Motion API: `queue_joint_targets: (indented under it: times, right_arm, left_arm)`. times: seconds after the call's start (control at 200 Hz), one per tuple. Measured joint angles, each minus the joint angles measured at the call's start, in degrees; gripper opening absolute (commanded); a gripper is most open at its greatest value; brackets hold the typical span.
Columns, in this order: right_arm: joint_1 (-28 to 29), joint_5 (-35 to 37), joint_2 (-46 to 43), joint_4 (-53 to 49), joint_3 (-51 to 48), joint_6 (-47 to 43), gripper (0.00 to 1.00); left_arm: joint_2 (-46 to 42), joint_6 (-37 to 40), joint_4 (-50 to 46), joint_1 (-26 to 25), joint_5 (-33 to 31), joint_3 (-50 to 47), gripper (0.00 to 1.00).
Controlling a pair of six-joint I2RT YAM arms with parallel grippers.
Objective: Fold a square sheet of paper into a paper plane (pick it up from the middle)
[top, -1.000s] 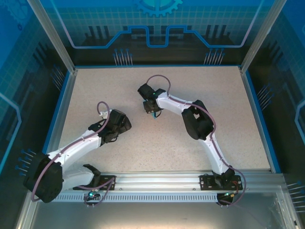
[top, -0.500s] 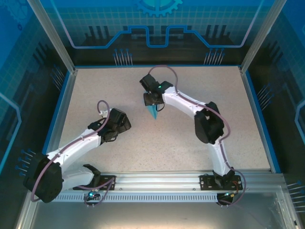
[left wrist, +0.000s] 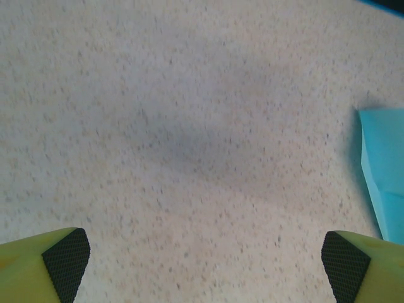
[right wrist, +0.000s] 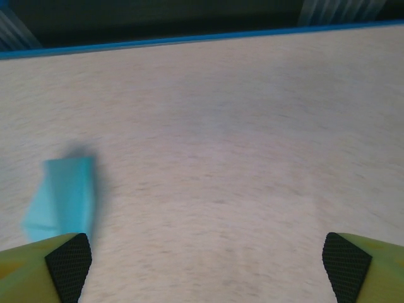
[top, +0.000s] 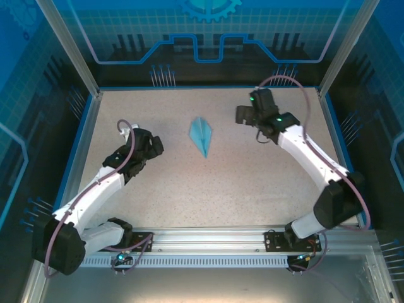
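Found the paper plane (top: 202, 136), a slim light-blue dart, lying flat on the speckled table (top: 221, 189) toward its far middle, nose pointing nearward. Saw the left gripper (top: 153, 145) and right gripper (top: 242, 115) either side of it, both spread wide, empty, touching nothing.

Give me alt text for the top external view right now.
A folded light-blue paper plane lies on the speckled table, its point toward the near edge. The left gripper and right gripper sit to either side of it, neither touching it.
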Motion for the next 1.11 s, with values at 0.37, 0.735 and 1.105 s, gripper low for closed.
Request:
queue_joint_targets:
  times: [0.37, 0.735, 1.105]
  right_arm:
    - [-13.81, 4.68, -18.84, 18.23, -36.61, -6.97, 1.00]
    - [-14.08, 1.90, -16.90, 41.77, -49.07, -16.52, 0.99]
    - [-14.67, -6.14, -9.35, 59.08, -52.30, -20.81, 1.00]
  left_arm:
    - [-0.26, 14.84, 22.80, 9.46, 2.03, -13.22, 0.98]
    - [6.67, 23.56, 47.32, 15.30, 13.44, -24.30, 0.99]
    - [12.94, 25.46, 62.10, 18.32, 22.25, -25.83, 0.99]
